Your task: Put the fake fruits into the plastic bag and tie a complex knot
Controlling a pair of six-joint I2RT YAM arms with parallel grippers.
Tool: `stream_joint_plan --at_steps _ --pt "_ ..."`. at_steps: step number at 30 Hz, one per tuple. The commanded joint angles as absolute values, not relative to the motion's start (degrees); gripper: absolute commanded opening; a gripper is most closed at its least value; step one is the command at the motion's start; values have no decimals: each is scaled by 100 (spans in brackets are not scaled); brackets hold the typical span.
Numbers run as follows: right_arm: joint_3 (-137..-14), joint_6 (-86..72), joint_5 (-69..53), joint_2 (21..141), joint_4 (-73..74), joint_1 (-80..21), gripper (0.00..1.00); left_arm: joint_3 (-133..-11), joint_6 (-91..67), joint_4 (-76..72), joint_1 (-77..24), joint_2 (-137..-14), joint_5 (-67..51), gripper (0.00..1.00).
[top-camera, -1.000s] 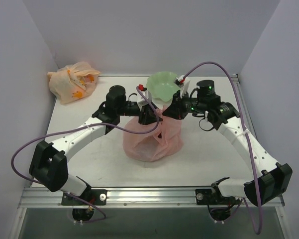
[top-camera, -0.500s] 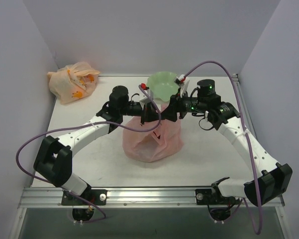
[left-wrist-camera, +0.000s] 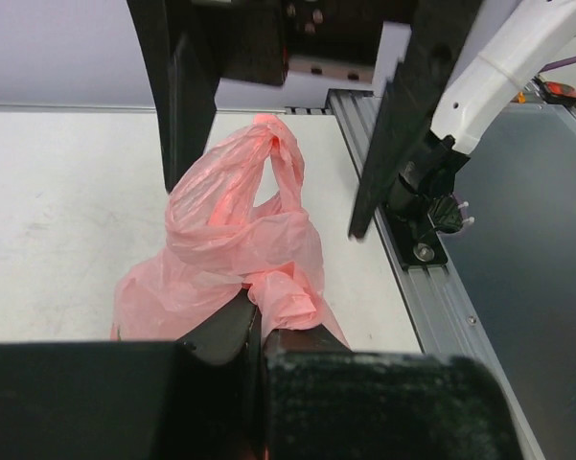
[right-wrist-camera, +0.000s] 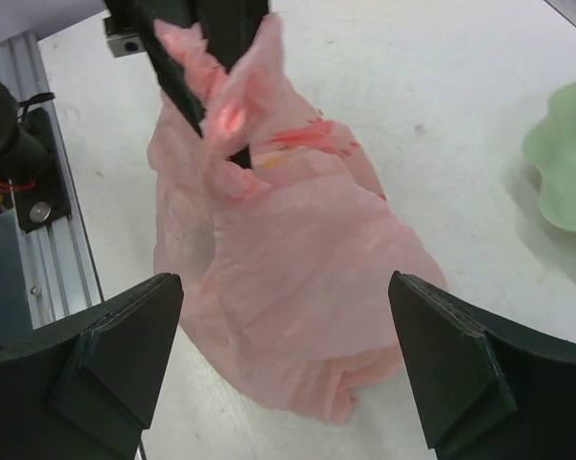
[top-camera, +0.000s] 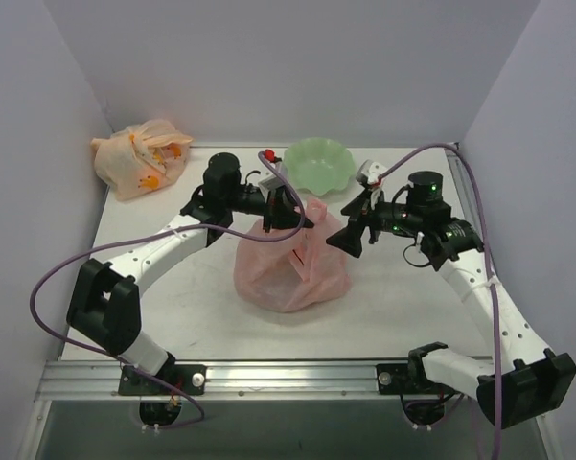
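Jaws of the left gripper [left-wrist-camera: 264,331] pinched shut on a twisted handle [left-wrist-camera: 289,295] of the crinkly translucent pink plastic bag [top-camera: 292,273], those of the right gripper [top-camera: 351,236] spread empty just beside it; knot-tying under way, likely calling next for seizing the free loop [left-wrist-camera: 273,144].

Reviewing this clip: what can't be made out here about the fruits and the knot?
- Fruits: in every view the pink bag hides them, so they can't be counted.
- Knot: in the left wrist view the left gripper covers the bag's twisted neck; it is too small in the top view.
- Green bowl: cut off by the right wrist view's edge.
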State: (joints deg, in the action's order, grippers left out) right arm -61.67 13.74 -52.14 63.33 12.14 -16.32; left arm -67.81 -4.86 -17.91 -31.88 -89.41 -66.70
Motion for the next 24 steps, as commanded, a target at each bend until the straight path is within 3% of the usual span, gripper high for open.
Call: stream_joint_plan --at_steps 1,6,7,9,10,11,12,13,14,15,18,24 --pt "-5960 1802 -5388 6460 625 -2021 93 -7251 -659 -2092 -3182 -9114 -7084 0" --pt "-5704 1653 -4984 6722 -307 -2320 87 -7313 -650 -2074 -3182 -9158 -7128 0" --pt "-5722 1635 -4966 6793 -360 -2320 69 -7260 -642 -2066 -3173 -9141 -7111 0" --pt "-5827 1600 -4922 6960 -343 -2320 43 -7190 -607 -2030 -3164 -9097 -6927 8" --pt "-5836 1582 -4939 7004 -325 -2312 20 -7146 -493 -1969 -3155 -9044 -6813 13" --pt "-5827 1591 -4939 6996 -299 -2312 11 -7041 -396 -1882 -3147 -8913 -6681 23" --pt "-5801 1591 -4939 6961 -299 -2312 4 -7014 -282 -1602 -3120 -8834 -6419 39" --pt "-5766 1582 -4931 6935 -290 -2312 0 -7005 154 -1330 -3094 -8694 -6242 50" --pt "-5748 1582 -4922 6908 -281 -2312 0 -7048 402 -997 -3085 -8614 -6075 55" --pt "-5696 1582 -4922 6856 -273 -2312 0 -7040 596 -541 -3059 -8535 -5960 71" --pt "-5643 1608 -4939 6768 -229 -2312 0 -6761 923 -308 -2822 -8096 -5670 97" --pt "-5581 1652 -4966 6697 -158 -2320 0 -6706 1748 823 -2470 -7620 -5546 98"
